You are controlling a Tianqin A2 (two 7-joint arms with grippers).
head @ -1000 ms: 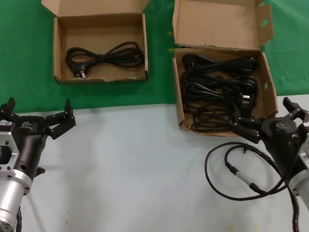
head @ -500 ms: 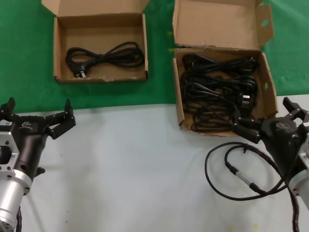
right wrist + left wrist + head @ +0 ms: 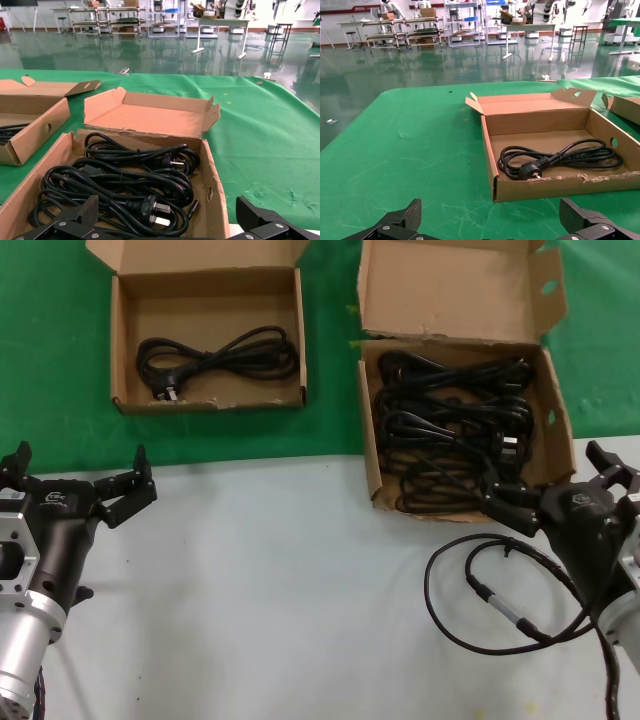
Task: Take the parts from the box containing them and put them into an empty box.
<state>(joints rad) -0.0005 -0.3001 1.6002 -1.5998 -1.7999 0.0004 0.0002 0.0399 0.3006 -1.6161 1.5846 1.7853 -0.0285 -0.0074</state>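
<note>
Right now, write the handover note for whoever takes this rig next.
Left end effector: open, empty, hovering over the grey table short of the low-walled box.
Right end effector: open, empty, at the near edge of the tall-lidded box.
Done: one power cord lies coiled in the low-walled box.
Left: several cords are piled in the tall-lidded box and need moving across.
Note: a thin cable with a silver connector loops on the table by the right arm; it is not one of the parts.
</note>
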